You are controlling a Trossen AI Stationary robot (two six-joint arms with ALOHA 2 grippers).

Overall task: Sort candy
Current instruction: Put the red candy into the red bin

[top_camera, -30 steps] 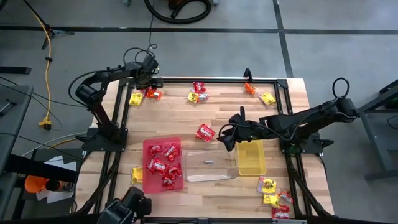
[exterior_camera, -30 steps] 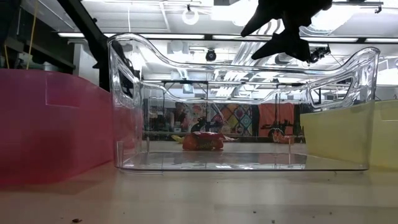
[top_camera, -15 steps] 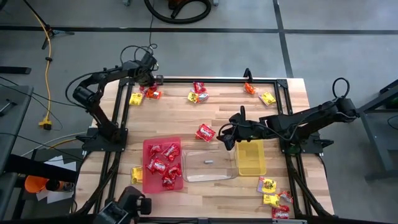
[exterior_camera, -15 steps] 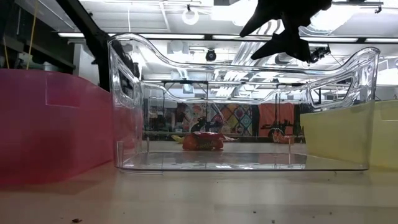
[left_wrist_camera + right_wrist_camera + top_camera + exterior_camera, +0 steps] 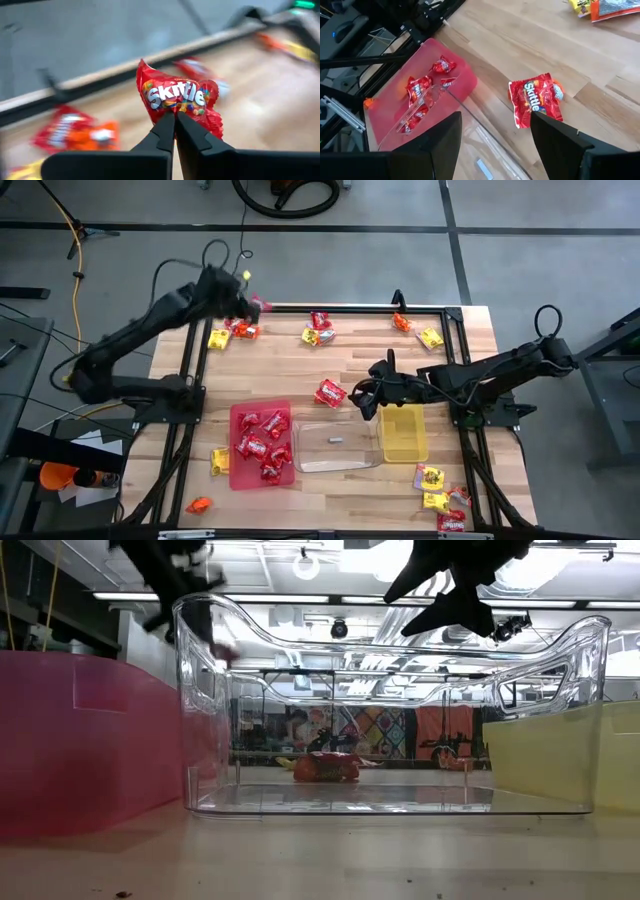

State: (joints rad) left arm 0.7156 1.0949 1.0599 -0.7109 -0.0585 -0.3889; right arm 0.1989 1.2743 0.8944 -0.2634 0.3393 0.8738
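Note:
My left gripper point(image 5: 252, 304) is raised over the table's far-left corner, shut on a red Skittles candy packet point(image 5: 180, 97). More candy lies below it point(image 5: 245, 331), yellow point(image 5: 218, 338) and red. My right gripper point(image 5: 362, 402) hangs open above the table's middle, beside a red packet point(image 5: 535, 100) lying flat on the wood. The red tray point(image 5: 283, 412) holds several red packets. The clear tray point(image 5: 335, 445) and the yellow tray point(image 5: 404, 432) stand to its right. My left gripper pinches the red packet by one edge point(image 5: 173, 111) between its two fingertips. The rest of the packet stands out past the fingertips, crumpled, with its printed face toward the wrist camera. It is lifted clear of the table.
Other candy lies along the far edge point(image 5: 320, 328), at the far right point(image 5: 430, 337), at the near right corner point(image 5: 440, 500), and beside the red tray's left side point(image 5: 220, 460). A dark metal frame point(image 5: 350, 308) runs around the table.
My left gripper has gone up from the candy at the far-left corner and a little toward the table's right edge. A red packet has come up with it, lifted clear of the wood. My right arm has kept still.

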